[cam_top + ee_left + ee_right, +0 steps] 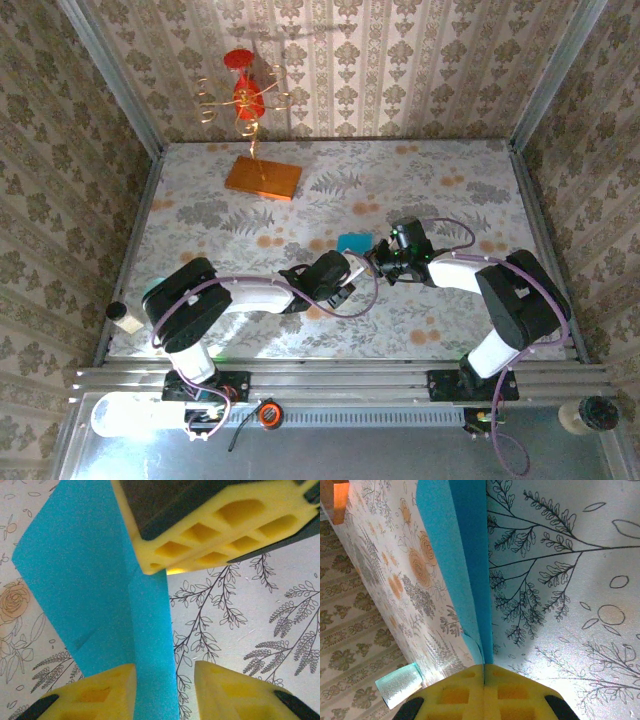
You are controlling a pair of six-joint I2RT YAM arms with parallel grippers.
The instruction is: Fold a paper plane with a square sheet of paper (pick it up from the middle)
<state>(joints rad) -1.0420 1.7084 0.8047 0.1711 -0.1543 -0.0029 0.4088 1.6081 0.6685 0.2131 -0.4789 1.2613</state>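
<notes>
Cyan-blue folded sheet of paper [352, 243], held off the floral table [450, 200] and clamped by one folded edge in the right claw [484, 677], whose yellow pads [455, 695] met flush with the paper issuing from between them. From that claw the sheet ran straight ahead as a long narrow band, its long axis in line with the fingers, one layer peeling slightly off the other just beyond the tips. The left claw [165, 690] faced it from the opposite side, jaws part-way apart and gripping nothing. The band's end passed between its two pads, close beside one pad [100, 700] and clear of the other. The sheet's wider, flat flap spread ahead and to one side of this claw and bore a faint diagonal crease. By this arrangement the left claw lay nearer the free end and would apparently need only to close across the band.
</notes>
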